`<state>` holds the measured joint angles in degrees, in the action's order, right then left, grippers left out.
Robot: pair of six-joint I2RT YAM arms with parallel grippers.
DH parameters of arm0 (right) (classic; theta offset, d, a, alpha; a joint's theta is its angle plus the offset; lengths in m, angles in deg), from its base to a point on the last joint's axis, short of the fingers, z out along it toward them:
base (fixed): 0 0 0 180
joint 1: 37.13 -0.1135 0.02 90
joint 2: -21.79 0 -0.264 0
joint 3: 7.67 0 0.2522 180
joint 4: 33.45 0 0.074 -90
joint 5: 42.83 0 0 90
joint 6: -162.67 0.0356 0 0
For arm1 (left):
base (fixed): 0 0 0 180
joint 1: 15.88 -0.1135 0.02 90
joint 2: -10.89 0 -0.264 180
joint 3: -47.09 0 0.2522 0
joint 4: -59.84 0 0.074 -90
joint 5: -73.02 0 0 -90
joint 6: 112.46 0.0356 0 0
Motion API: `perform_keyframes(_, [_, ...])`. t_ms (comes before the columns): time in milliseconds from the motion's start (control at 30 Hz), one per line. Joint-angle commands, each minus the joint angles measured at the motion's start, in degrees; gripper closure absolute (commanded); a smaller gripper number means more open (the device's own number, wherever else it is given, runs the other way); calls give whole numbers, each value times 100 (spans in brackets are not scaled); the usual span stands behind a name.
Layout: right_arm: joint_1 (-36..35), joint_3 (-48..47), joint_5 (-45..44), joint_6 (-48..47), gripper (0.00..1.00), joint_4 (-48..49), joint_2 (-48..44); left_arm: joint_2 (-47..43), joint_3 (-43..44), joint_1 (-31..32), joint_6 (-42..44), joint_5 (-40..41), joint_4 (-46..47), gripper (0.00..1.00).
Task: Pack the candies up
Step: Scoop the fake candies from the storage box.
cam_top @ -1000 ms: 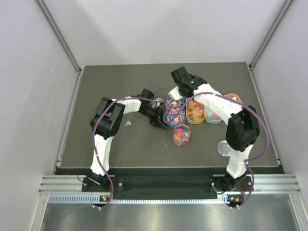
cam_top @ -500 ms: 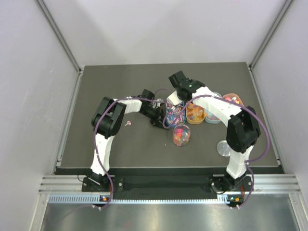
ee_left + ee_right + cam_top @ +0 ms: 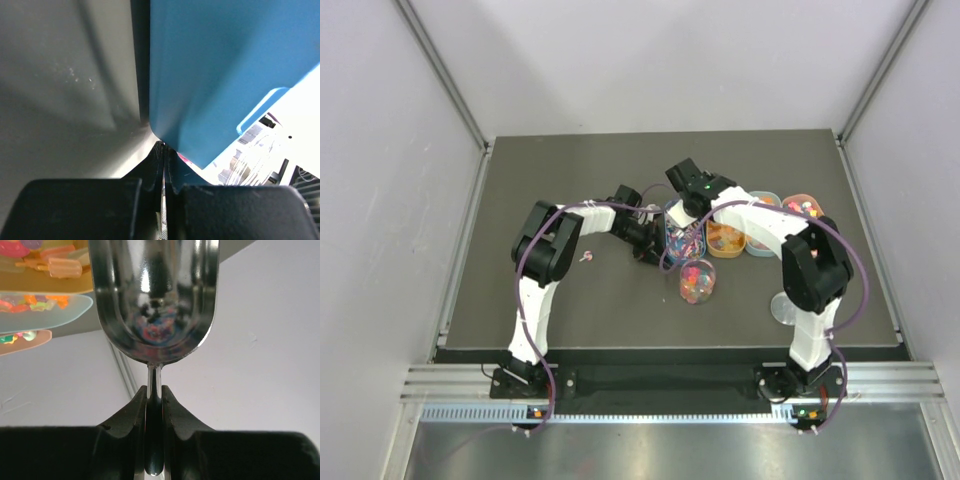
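Dark grey table (image 3: 520,180) bears a stray pink candy (image 3: 586,257) at the left, near the left arm. Further right, the left gripper (image 3: 163,147) has its fingers pressed together. Their tips touch the lower edge of the blue tray (image 3: 215,75); I cannot tell whether they pinch its rim. That tray holds pink-purple candies (image 3: 682,238). Above it the right gripper (image 3: 154,392) is clenched on the thin handle of a metal scoop (image 3: 155,300). Colours glint in the bowl, contents unclear. Nearer, a clear jar (image 3: 697,282) stands upright with mixed sweets inside. Rightward stand an orange tray (image 3: 725,255) of gummies, a pale blue tray (image 3: 762,252) and another orange tray (image 3: 817,205). A clear round disc (image 3: 780,310) lies by the right arm.
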<state>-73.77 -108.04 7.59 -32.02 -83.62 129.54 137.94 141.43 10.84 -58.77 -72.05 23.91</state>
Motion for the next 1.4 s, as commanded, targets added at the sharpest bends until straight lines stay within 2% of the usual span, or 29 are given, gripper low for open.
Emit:
perform_keyframes(0, [-80,-14,-182,-140,100,204,273,-92,186,-9,46,-153,126,100])
perform_keyframes(167, [-97,74,-235,-210,100,379,379,-83,274,-44,63,-145,99,100])
perform_keyframes(333, [-124,390,159,-518,100,389,151,-66,353,-88,63,-145,99,100])
perform_keyframes(667, [-45,-303,925,-96,100,-1413,168,-66,345,-149,63,-153,126,100])
perform_keyframes(867, [8,-1726,1180,194,100,-3125,817,-57,362,-167,37,-145,222,100])
perform_keyframes(1000, [26,-1851,1004,202,100,-3066,1143,5,450,-167,2,-145,240,100])
perform_keyframes(1200, [-132,-2052,582,1230,100,-3706,1626,136,696,-193,2,-127,231,100])
perform_keyframes(1367, [-238,-2894,1249,2178,100,-4700,1978,277,890,-220,-25,-144,248,100])
